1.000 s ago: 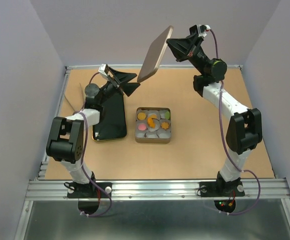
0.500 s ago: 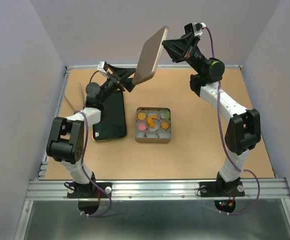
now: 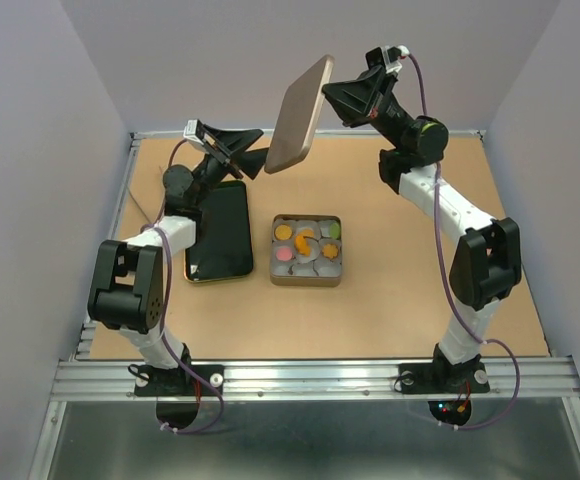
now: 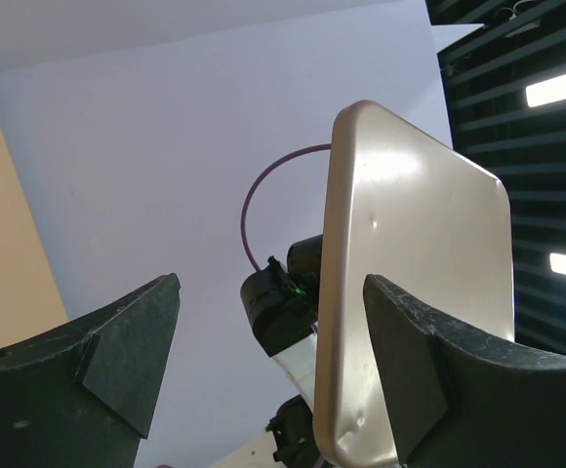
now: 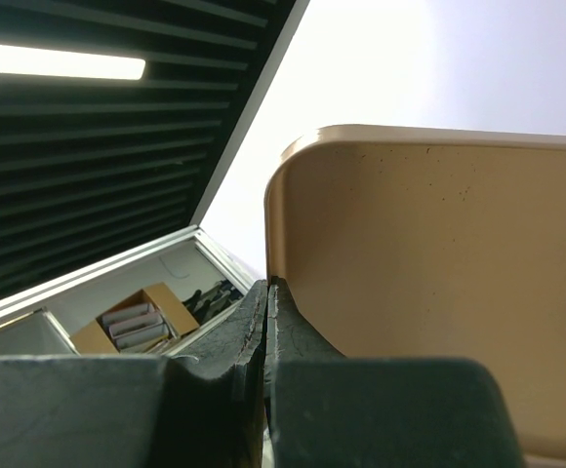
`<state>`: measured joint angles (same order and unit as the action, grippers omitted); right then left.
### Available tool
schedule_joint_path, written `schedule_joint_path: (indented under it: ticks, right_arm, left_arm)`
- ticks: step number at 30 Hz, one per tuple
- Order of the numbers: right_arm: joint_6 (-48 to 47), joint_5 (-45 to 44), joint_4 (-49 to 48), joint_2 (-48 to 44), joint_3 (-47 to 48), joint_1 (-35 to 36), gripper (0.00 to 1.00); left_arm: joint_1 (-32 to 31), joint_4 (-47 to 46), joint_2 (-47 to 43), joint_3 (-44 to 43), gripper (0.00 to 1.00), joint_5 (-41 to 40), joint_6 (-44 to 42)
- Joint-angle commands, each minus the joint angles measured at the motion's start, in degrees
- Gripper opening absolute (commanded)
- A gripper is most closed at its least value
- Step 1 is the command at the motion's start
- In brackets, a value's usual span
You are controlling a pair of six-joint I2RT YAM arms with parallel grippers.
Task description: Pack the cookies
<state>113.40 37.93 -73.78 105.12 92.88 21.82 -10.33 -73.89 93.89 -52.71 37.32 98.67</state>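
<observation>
The cookies, orange, pink and yellow-green pieces, lie in white paper cups inside an open rectangular tin at the middle of the table. My right gripper is shut on the edge of the tan metal lid and holds it tilted high above the far side; in the right wrist view the gripper pinches the lid's rim. My left gripper is open and raised at the lid's lower corner. In the left wrist view the lid edge stands just beyond my open jaws, close to the right finger.
A black glossy tray with a gold rim lies flat left of the tin, under my left arm. A raised metal frame borders the brown table.
My right gripper has carried the lid a little left and up. My left arm has lifted and holds its open jaws just short of the lid's lower corner.
</observation>
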Motion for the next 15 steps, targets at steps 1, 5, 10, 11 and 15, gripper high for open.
schedule_joint_path:
  ticks: [1,5,10,11,15]
  right_arm:
    - [13.42,-0.67,-30.37,-0.71,0.55,1.73,0.0]
    - [13.07,-0.67,-30.28,0.34,1.16,2.78,0.01]
    - [12.89,-0.32,-30.37,0.44,0.11,2.96,0.0]
    - [12.72,-0.05,-30.29,0.09,-1.02,2.96,0.0]
    - [12.1,0.56,-30.37,-0.88,-4.54,3.05,0.0]
  left_arm:
    - [-2.14,-45.82,-1.34,-3.98,0.87,-0.32,0.38]
    - [-3.82,-45.91,-0.81,-5.73,0.87,-0.85,0.03]
    - [-4.17,-45.91,-1.42,-6.44,0.78,-1.37,0.47]
    - [-4.0,-45.91,-1.69,-6.44,0.75,-1.46,0.82]
    - [-3.82,-45.91,-2.48,-5.74,0.64,-1.37,1.26]
